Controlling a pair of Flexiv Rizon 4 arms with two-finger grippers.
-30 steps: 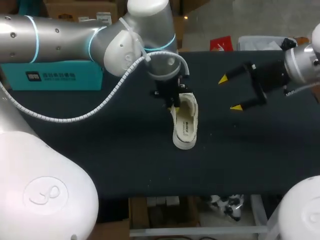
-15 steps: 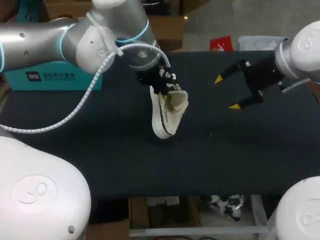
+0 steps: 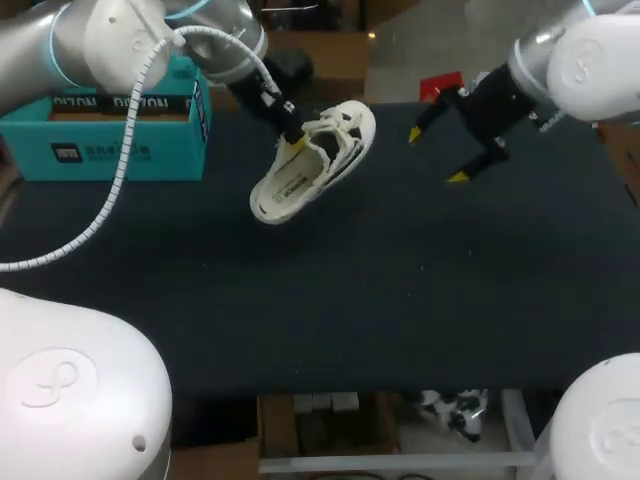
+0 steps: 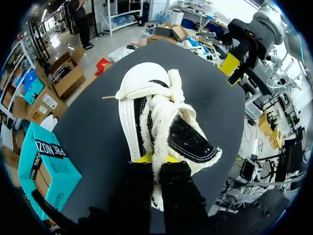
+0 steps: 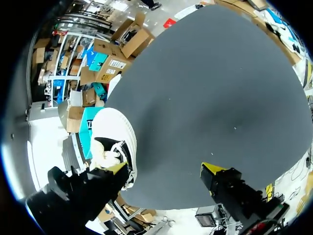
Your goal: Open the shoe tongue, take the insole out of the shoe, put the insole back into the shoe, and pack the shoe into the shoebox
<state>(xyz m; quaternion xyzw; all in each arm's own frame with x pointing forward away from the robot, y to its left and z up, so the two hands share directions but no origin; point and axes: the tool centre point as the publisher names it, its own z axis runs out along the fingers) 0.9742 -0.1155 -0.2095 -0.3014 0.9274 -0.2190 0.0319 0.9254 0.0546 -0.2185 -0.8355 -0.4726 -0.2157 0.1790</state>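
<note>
Left gripper (image 4: 157,159) first: fingers nearly together, yellow tips pinched on the fleecy rim of the white shoe (image 4: 156,110), one tip each side of the wall, so it's a firm grip. In the head view the shoe hangs tilted off that gripper above the black table (image 3: 400,300), laced end up toward the rear, other end down toward the front. Opening faces the head camera, and the insole (image 3: 289,186) lies inside w/ its printed patch showing. The low end doesn't touch the cloth, it's well clear of it.

Right gripper (image 3: 435,155): fingers spread wide, nothing between them, nothing touched. It sits out to the right of the shoe, well apart from it. From its own wrist cam, only bare table lies between the two yellow tips, and the shoe is ahead, off beside one finger.

Containers: one teal shoebox (image 3: 100,125) at the rear left of the table, beside the left arm and near the shoe but not touching it. The top looks open; the interior is mostly hidden, so no call on what's in it.
</note>
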